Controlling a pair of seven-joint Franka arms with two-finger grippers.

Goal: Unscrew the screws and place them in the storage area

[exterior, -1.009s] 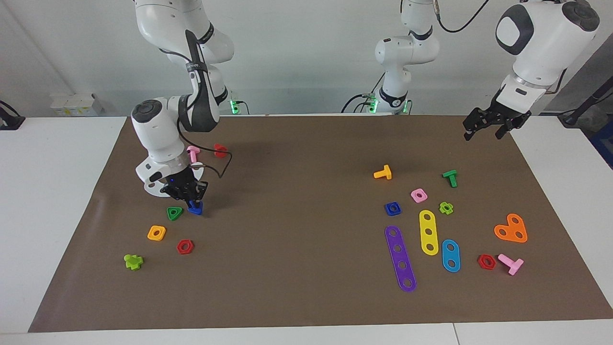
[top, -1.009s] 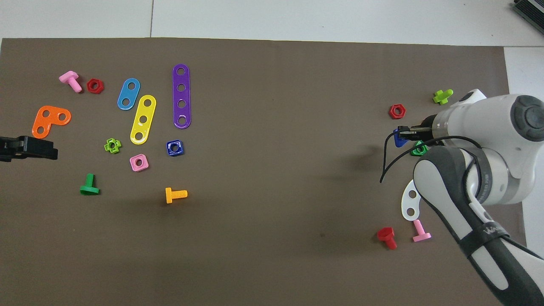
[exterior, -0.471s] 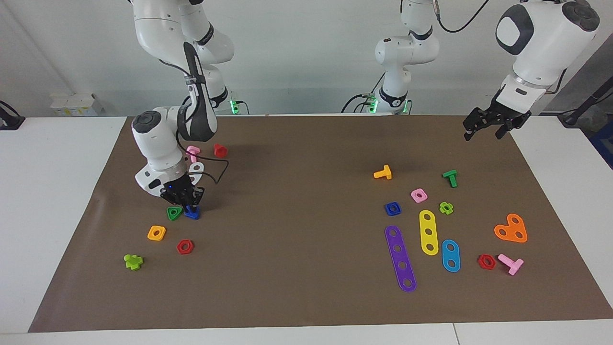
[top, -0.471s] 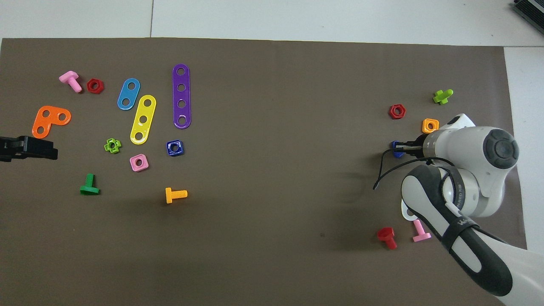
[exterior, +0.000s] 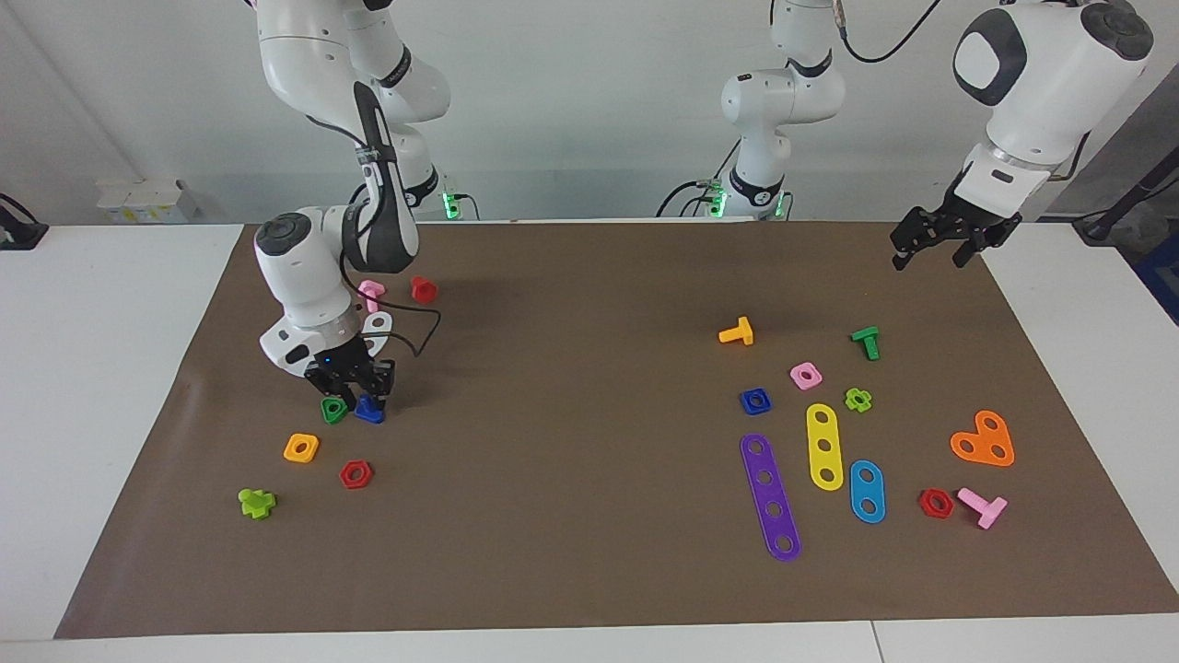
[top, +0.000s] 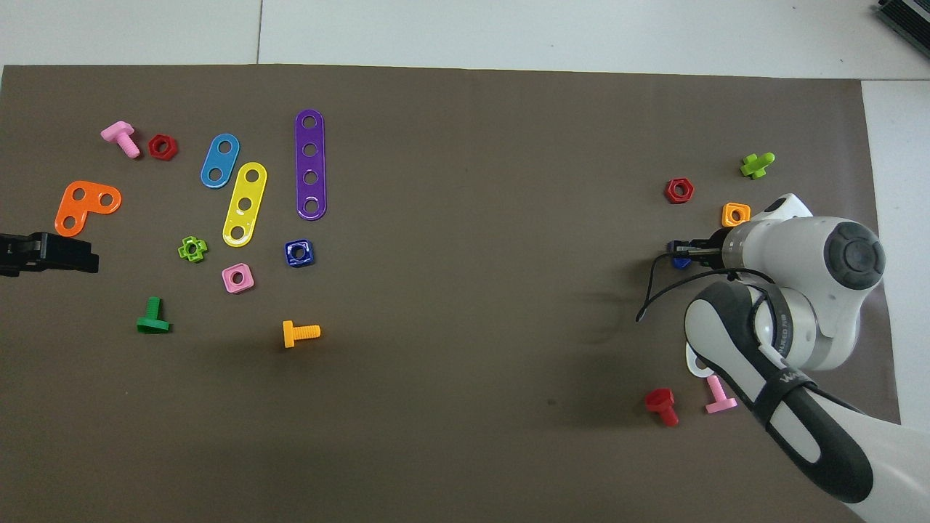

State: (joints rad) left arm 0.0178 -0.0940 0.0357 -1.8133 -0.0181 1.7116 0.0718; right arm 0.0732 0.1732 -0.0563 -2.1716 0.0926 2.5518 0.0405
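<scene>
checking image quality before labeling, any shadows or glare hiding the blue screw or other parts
Facing view: the right gripper casts a soft shadow on the brown mat beside the dark-blue screw, which stays readable. Overhead view: the right arm itself covers most of the screw and nearby parts; faint arm shadows mark the mat, and only small glints show on the blue square nut.

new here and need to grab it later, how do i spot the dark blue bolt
Go to the right arm's end of the brown mat, where the right tool stands low over a cluster of small parts. The dark blue bolt sits on the mat right under that tool, beside a green triangular nut. It is the only blue piece in that cluster.
</scene>
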